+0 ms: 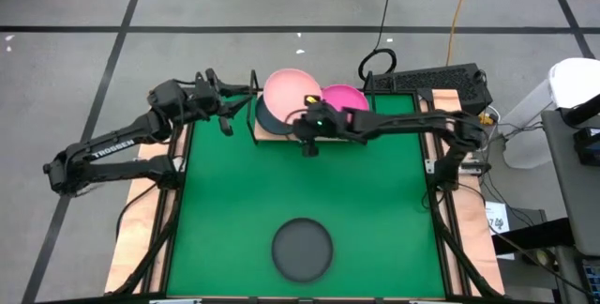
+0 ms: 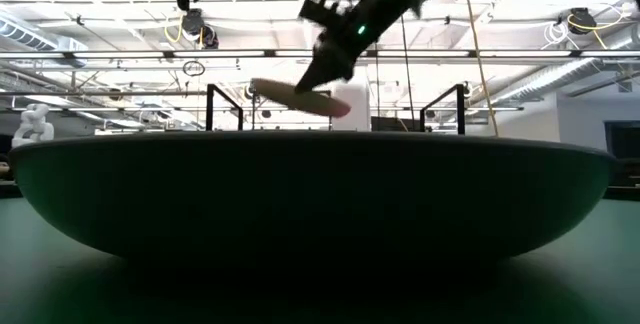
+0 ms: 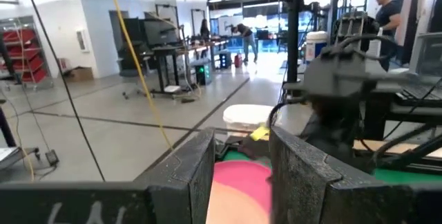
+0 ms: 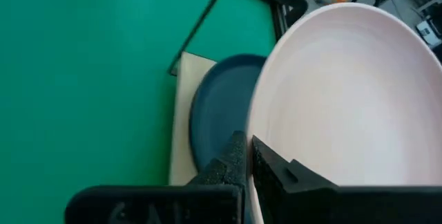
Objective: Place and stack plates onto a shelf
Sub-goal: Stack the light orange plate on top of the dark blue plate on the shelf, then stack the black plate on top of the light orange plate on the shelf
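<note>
A salmon pink plate (image 1: 289,91) is held by my right gripper (image 1: 312,128) over a dark plate (image 1: 270,118) that lies on the left half of the light-wood shelf (image 1: 255,132). A hot pink plate (image 1: 347,98) lies on the shelf's right half. Another dark plate (image 1: 302,249) rests flat on the green mat near its near edge and fills the low view (image 2: 320,199). My left gripper (image 1: 230,109) hovers open just left of the shelf, touching nothing; its fingers (image 3: 186,175) point toward the plates. My right gripper (image 4: 247,156) is shut on the salmon plate's rim (image 4: 257,131) on its near-right side, pinched between one finger inside the plate and one beneath it. The fingers slant down from the near right. The plate (image 2: 298,99) is lifted clear and tilted above the dark plate (image 4: 217,113).
The green mat (image 1: 234,201) has free room between the shelf and the near dark plate. Black frame posts stand along the mat's edges. A keyboard (image 1: 431,81) and cables lie beyond the far right corner. People stand far off in the room behind.
</note>
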### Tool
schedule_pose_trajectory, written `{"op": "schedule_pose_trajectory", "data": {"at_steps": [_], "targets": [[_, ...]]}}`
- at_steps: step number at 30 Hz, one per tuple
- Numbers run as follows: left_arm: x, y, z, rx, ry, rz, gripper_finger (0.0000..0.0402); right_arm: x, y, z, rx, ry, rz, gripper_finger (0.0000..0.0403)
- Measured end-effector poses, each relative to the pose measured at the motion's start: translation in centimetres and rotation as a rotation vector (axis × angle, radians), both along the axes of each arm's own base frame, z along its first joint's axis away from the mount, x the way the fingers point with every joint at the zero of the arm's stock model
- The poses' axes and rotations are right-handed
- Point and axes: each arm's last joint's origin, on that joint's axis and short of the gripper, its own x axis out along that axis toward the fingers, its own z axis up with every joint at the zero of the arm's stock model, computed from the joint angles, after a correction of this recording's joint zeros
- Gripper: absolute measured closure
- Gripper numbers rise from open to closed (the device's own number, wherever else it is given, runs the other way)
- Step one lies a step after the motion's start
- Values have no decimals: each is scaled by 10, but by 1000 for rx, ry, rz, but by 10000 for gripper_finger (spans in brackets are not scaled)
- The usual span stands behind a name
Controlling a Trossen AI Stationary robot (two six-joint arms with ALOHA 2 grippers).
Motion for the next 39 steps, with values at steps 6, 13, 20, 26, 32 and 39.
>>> {"op": "schedule_pose_trajectory", "data": {"at_steps": [6,13,20,26,32,39], "targets": [[0,0,-1,-7,12,-4,257,24,-22,-29,-35,62,-1,403],[0,0,-2,-17,12,-5,257,34,-25,-53,-7,82,41,403],[0,0,-2,-17,12,-5,257,39,-25,-56,-13,45,38,389],[0,0,-2,-37,6,-7,257,37,-26,-53,32,28,-3,356],[1,0,-4,-51,24,-7,257,36,-20,-47,50,20,-4,316],[2,-3,-7,-95,45,-22,257,17,7,-3,76,-7,24,280]]}}
